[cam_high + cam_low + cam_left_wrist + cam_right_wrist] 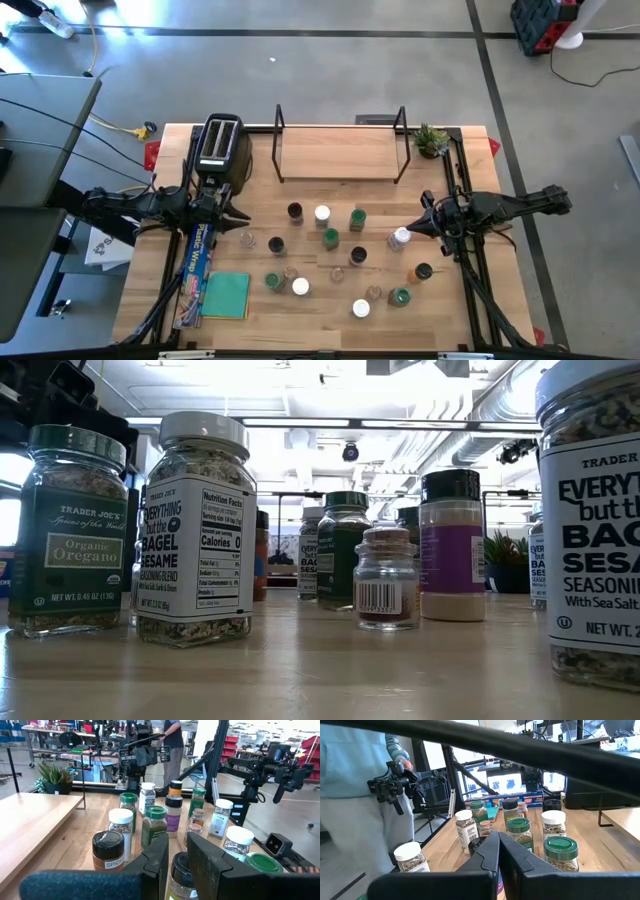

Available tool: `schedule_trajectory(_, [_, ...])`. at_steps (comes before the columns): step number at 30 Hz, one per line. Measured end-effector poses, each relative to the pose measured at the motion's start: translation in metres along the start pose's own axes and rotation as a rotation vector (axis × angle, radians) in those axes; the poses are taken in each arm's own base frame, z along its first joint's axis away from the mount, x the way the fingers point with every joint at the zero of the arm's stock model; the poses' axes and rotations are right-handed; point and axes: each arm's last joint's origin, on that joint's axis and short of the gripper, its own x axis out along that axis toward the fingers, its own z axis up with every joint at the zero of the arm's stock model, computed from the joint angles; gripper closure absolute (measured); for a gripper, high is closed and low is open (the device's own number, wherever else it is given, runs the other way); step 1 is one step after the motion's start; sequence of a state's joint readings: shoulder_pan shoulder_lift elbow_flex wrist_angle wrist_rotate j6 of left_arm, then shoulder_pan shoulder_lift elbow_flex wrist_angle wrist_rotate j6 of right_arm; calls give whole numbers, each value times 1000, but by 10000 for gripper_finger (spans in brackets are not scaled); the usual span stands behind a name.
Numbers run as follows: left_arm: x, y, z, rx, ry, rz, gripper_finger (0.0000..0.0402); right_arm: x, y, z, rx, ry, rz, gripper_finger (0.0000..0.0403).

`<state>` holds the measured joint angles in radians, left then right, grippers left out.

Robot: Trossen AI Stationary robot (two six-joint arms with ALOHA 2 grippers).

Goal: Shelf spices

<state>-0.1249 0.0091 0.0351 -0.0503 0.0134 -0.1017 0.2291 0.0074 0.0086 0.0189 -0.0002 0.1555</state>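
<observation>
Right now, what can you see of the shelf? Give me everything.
The shelf is a low rack with a light wooden board held between thin black metal end frames. It stands upright at the table's far edge, between the toaster and the potted plant, touching neither. Nothing is on its board; all the spice jars stand on the table in front of it. Neither gripper touches it.

High view: overhead, straight down on the desk (330,310). Low view: desk level, close in front of the spices (195,530). Wrist views face each other across them.
</observation>
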Motion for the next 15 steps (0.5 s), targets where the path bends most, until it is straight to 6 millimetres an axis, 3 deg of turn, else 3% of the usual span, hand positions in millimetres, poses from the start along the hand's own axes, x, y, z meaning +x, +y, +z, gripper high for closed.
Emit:
schedule_trajectory(9, [1,1,-1,0,-7,26,337,0,0,0,0,0,0,402])
schedule_trajectory(15, [0,8,2,-3,-57,281,337,0,0,0,0,0,0,402])
